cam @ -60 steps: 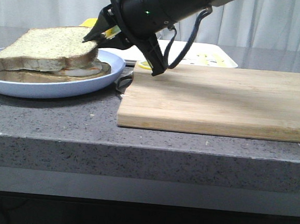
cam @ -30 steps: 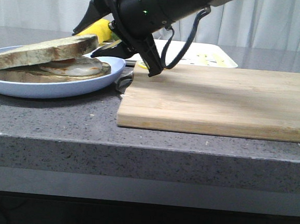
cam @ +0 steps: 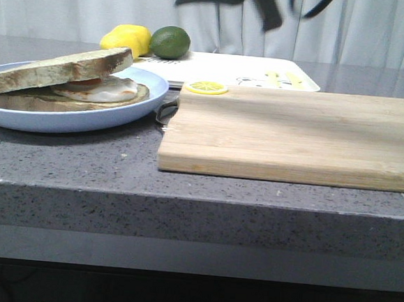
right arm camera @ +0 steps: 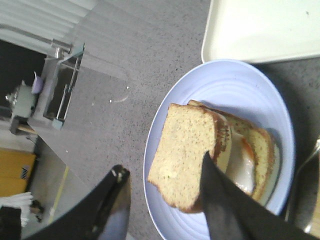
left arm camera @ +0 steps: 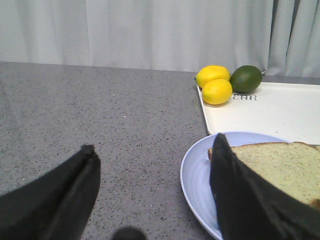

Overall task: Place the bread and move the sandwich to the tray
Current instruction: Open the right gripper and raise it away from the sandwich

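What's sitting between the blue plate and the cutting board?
In the front view, a metal utensil, only partly visible, lies in the gap between the blue plate and the cutting board.

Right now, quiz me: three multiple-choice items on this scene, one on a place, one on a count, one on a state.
1. Where does the top bread slice lie?
A. on the cutting board
B. on the egg, in the blue plate
C. on the tray

2. How many lemons sit on the tray?
A. one
B. two
C. four

3. The right end effector is:
A. open, empty
B. shut on bread
C. shut on the plate

Key: 1 B, slice rests over the egg; 2 B, two yellow fruits beside one avocado; 3 A, fingers apart, nothing between.
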Controlling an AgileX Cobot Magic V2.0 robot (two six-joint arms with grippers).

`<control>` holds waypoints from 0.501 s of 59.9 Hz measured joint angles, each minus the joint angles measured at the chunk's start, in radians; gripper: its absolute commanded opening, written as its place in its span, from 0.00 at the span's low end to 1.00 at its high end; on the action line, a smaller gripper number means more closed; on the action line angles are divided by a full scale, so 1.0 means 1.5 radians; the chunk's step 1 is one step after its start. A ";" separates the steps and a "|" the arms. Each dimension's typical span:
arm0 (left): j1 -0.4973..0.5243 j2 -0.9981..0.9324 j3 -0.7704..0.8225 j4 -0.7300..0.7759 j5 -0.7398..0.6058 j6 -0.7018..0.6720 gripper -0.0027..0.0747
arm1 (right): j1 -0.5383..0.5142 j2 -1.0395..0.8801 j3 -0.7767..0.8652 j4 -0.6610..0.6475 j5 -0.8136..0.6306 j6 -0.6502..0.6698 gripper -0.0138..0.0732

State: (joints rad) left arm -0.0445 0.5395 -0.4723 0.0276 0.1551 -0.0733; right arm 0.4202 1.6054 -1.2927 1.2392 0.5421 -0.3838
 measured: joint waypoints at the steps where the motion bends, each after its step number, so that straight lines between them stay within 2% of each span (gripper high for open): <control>1: 0.000 0.000 0.000 0.000 0.000 0.000 0.63 | -0.004 -0.008 0.000 -0.015 0.005 0.000 0.47; 10: 0.000 0.000 0.000 0.000 0.000 0.000 0.63 | -0.054 -0.091 0.000 -0.167 0.082 0.000 0.18; 15: 0.000 0.000 0.000 0.000 0.000 0.000 0.63 | -0.088 -0.130 0.000 -0.225 0.131 0.000 0.07; 30: 0.000 0.000 0.000 0.000 0.000 0.000 0.63 | -0.245 -0.246 0.003 -0.380 0.244 0.000 0.08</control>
State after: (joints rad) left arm -0.0445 0.5395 -0.4723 0.0276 0.1551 -0.0733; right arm 0.0527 1.2371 -1.2881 0.6686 0.9075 -0.3838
